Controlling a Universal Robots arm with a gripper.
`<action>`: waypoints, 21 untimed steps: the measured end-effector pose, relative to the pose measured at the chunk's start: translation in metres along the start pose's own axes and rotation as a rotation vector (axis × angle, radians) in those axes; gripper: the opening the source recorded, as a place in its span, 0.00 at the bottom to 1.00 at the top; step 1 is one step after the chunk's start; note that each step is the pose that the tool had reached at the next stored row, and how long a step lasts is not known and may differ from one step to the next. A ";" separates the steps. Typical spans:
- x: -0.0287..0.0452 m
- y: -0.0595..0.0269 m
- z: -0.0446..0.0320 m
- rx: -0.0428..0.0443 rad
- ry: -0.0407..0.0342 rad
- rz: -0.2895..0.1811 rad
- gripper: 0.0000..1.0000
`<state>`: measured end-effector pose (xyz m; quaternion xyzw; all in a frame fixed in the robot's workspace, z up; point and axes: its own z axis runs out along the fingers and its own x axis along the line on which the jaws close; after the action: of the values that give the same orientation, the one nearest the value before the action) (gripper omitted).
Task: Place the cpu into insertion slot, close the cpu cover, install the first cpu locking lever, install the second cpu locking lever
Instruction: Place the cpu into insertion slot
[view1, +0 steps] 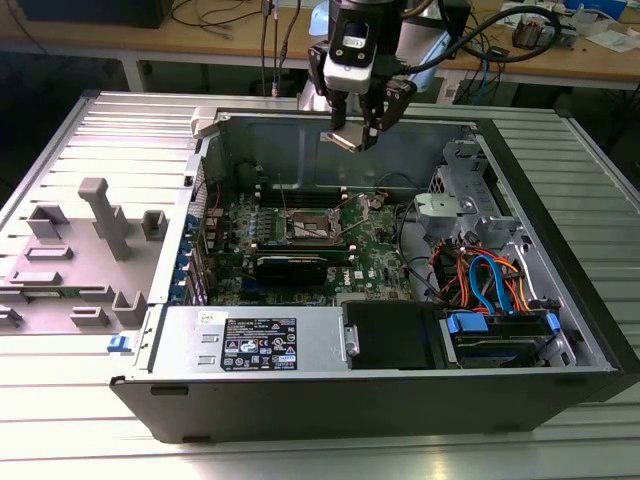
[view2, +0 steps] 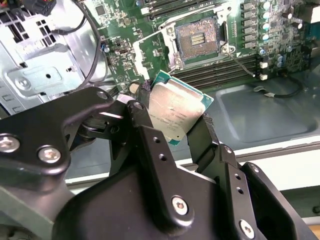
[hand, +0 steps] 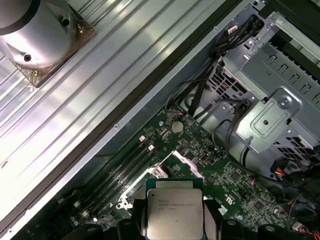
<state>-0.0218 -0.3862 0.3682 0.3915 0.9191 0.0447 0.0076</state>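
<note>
My gripper (view1: 357, 133) hangs above the open computer case, shut on the cpu (view1: 345, 140) by its edges. In both wrist views the cpu (view2: 175, 112) (hand: 174, 207) shows its silver-grey top and green rim, held between the black fingers (view2: 142, 125). The insertion slot (view1: 312, 227) (view2: 197, 36) lies bare on the green board below, well apart from the chip. The cpu cover (view2: 152, 52) stands swung open beside the slot. A thin metal lever (view2: 243, 61) sticks out along the slot's other side.
The case wall (view1: 300, 150) rises behind the gripper. A black card (view1: 290, 268) and memory slots (view1: 300, 190) flank the socket. A drive cage (view1: 480, 215) with orange and blue cables (view1: 490, 280) fills the exterior view's right. A grey fixture (view1: 90, 250) sits at its left.
</note>
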 end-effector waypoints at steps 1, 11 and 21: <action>0.0000 0.0000 0.0000 -0.0002 -0.0011 0.012 0.54; -0.0016 -0.0017 0.0032 -0.0018 -0.0118 0.150 0.54; -0.0015 -0.0017 0.0032 -0.0018 -0.0127 0.161 0.54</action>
<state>-0.0218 -0.3883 0.3648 0.4645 0.8844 0.0435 0.0101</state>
